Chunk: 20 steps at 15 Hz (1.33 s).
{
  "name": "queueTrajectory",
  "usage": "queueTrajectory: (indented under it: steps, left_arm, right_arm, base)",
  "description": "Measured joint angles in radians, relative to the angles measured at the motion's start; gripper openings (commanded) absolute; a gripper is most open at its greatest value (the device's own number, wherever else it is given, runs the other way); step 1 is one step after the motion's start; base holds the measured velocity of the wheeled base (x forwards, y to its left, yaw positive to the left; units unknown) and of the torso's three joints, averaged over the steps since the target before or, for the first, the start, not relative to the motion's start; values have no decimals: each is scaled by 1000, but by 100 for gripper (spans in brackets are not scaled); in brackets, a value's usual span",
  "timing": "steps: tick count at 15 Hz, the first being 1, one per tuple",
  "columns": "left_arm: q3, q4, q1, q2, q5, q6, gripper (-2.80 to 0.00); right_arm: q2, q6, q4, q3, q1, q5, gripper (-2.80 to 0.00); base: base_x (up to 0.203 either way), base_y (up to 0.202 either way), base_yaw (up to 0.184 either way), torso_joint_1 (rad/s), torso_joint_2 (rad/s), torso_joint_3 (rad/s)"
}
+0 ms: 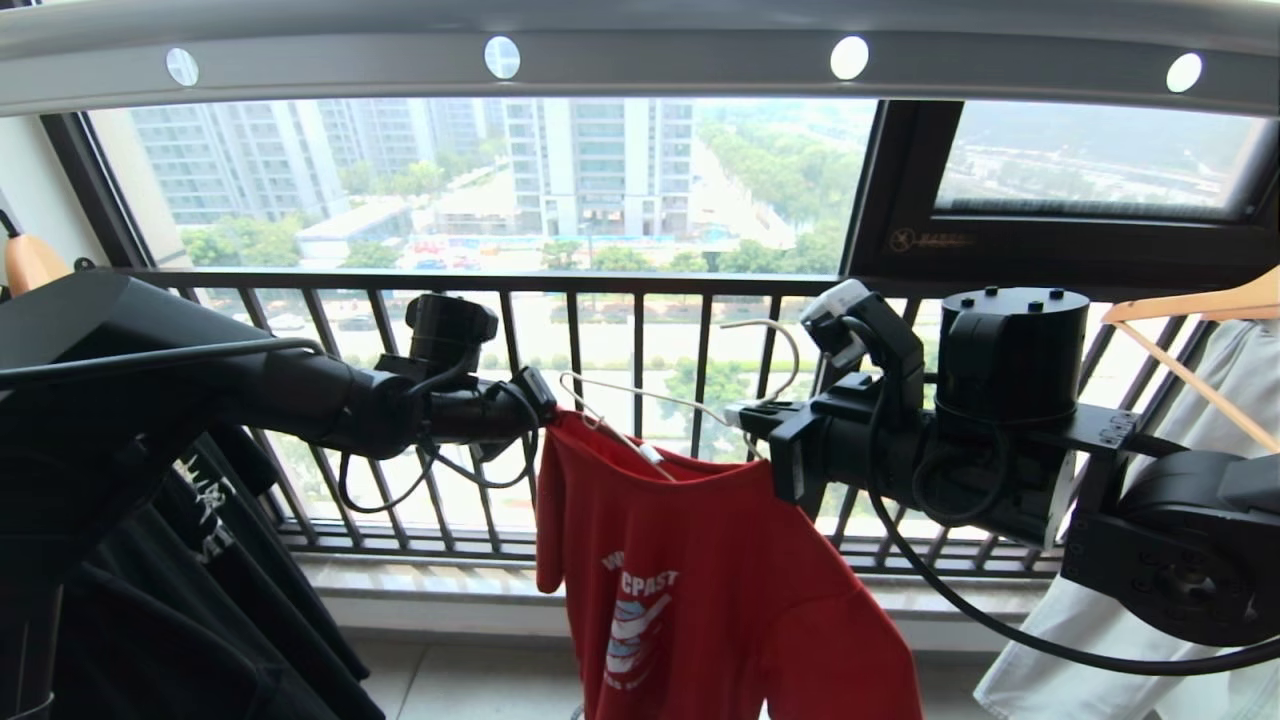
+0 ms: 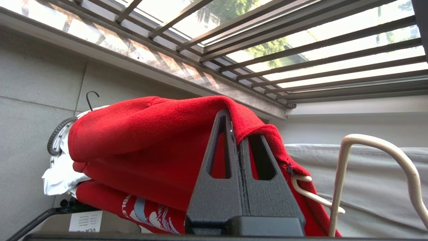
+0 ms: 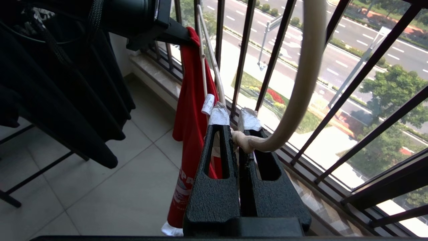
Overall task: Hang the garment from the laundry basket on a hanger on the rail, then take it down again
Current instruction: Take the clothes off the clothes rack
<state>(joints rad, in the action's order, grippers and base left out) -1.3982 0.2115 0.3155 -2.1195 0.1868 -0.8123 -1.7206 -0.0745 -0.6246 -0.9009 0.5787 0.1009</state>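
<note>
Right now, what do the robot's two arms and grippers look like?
Both arms are matte black. The left arm is a slim tube with a round knob on top and loose black cables looping beneath. The right arm carries a thick black cylinder with small bolts and a white-capped module. Each gripper has textured black wedge fingers with triangular cut-outs; the right's fingertips are taped white.

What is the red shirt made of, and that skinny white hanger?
The red shirt looks like soft knitted cloth, probably cotton: it droops in folds and its hem looks fuzzy. The hanger looks like thin bent wire with a smooth cream coating, maybe plastic or paint; which one is hard to tell.
</note>
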Motion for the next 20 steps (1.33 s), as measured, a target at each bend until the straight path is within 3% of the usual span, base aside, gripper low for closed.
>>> queueTrajectory:
  steps: [4, 13, 16, 20]
  left_arm:
    - [-15, -1, 5, -18, -22, 1, -280]
    - [-8, -12, 24, 10, -19, -13, -280]
    - [14, -10, 61, 20, -19, -13, -280]
    - [41, -33, 125, 28, -26, -10, -280]
  right_arm:
    - [0, 34, -4, -2, 1, 1, -280]
    - [-60, 108, -191, -6, 1, -5, -280]
    - [-80, 158, -243, -8, 1, -7, -280]
    - [-93, 166, -246, -16, 1, -12, -280]
  base:
    - [0, 0, 0, 0, 0, 0]
    - [0, 0, 0, 0, 0, 0]
    - [0, 0, 0, 0, 0, 0]
    - [0, 0, 0, 0, 0, 0]
